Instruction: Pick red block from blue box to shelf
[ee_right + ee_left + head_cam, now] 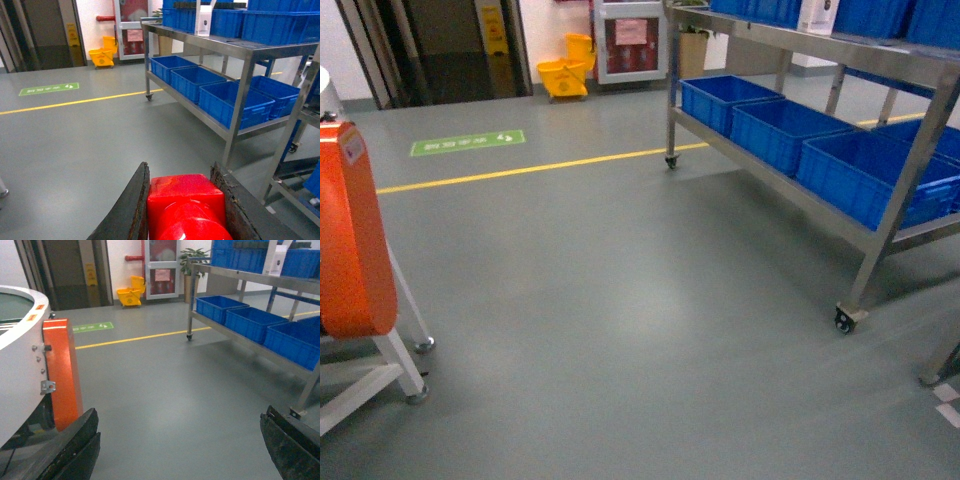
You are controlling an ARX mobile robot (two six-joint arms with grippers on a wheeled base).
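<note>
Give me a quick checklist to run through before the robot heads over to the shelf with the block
1. Red block clamped between the right gripper fingers: ok.
2. Left gripper open and carrying nothing: ok.
3. Shelf in sight, ahead on the right: ok.
4. Grey floor between robot and shelf free of obstacles: ok.
5. Free spot on the shelf for the block: cannot tell; blue crates fill the tiers that show.
6. Clearance from the white table with orange panel at left: cannot tell.

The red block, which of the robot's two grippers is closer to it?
Right. The right gripper is shut on the red block, fingers on both sides. The left gripper is open with only bare floor between its fingers.
</note>
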